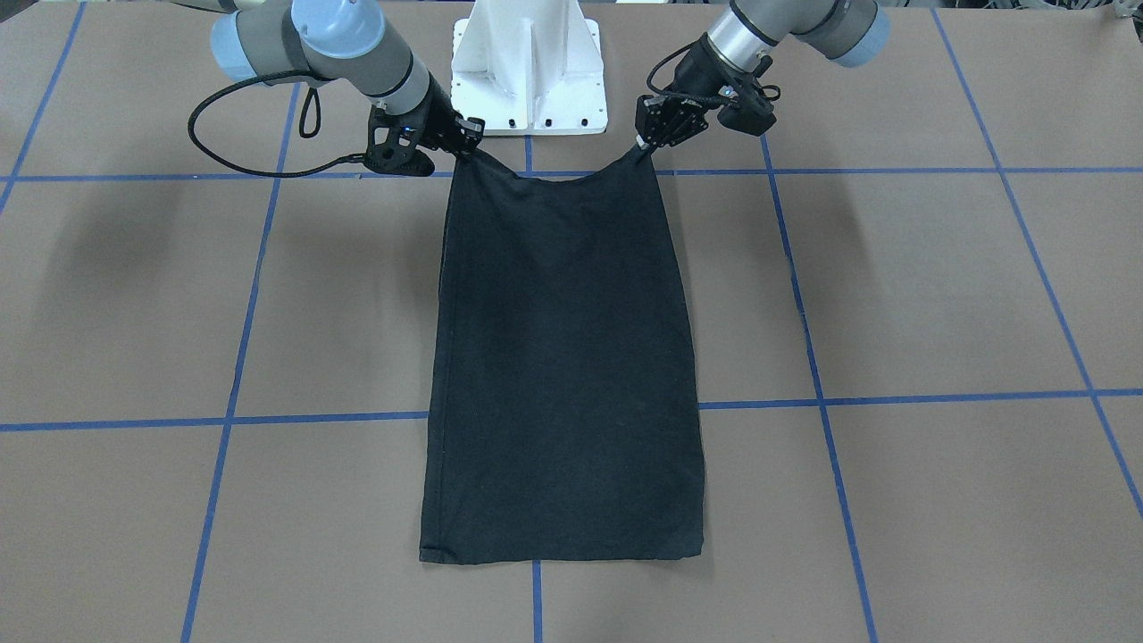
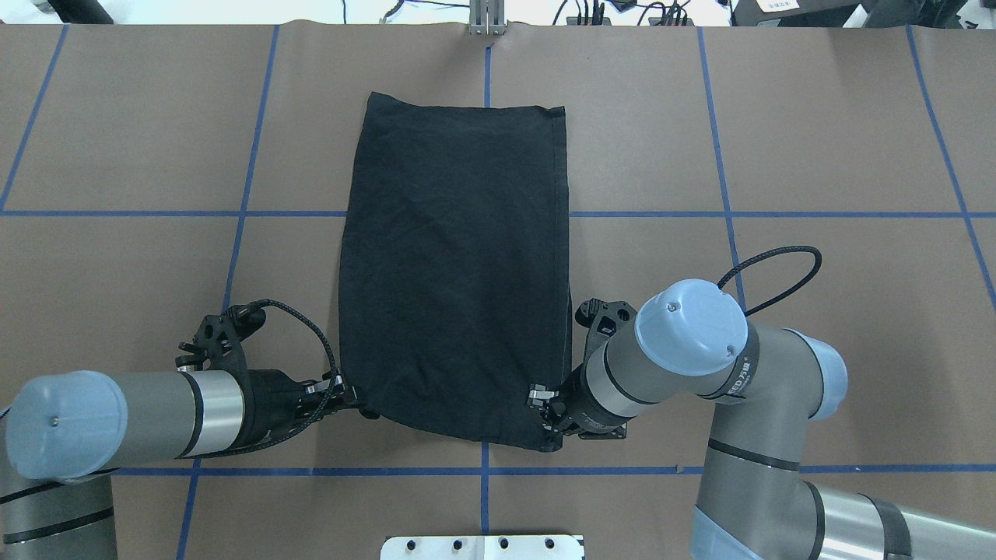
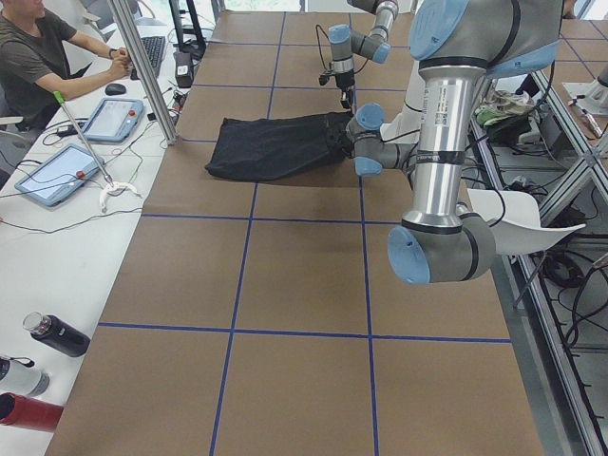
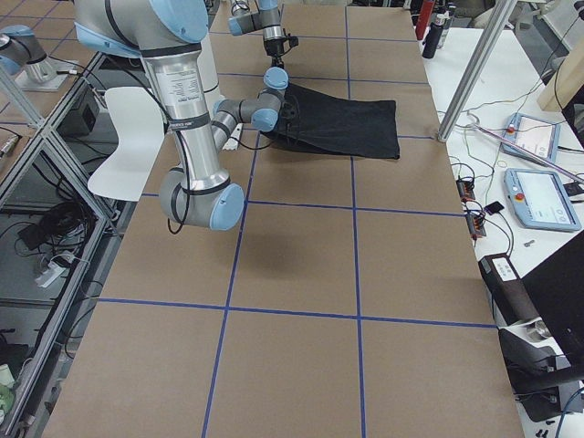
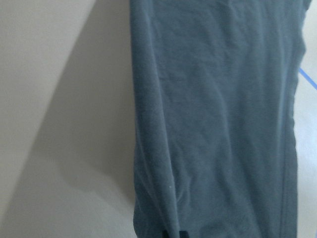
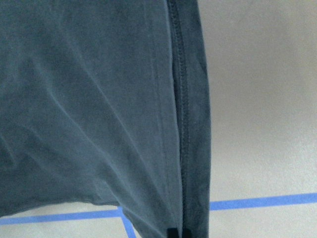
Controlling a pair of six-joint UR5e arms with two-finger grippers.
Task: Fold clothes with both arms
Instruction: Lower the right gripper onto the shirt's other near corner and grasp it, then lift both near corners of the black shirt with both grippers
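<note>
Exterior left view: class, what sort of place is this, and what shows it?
Probably a robotics lab: the left arm and right arm hold a T-shirt on a tape-gridded table, while a person sits at a bench with touchscreen pendants.

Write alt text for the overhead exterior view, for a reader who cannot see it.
A black T-shirt, folded into a long rectangle, lies on a brown table with a blue grid. The left tool and the right tool each pinch one near corner of it, reaching in from either side.
</note>
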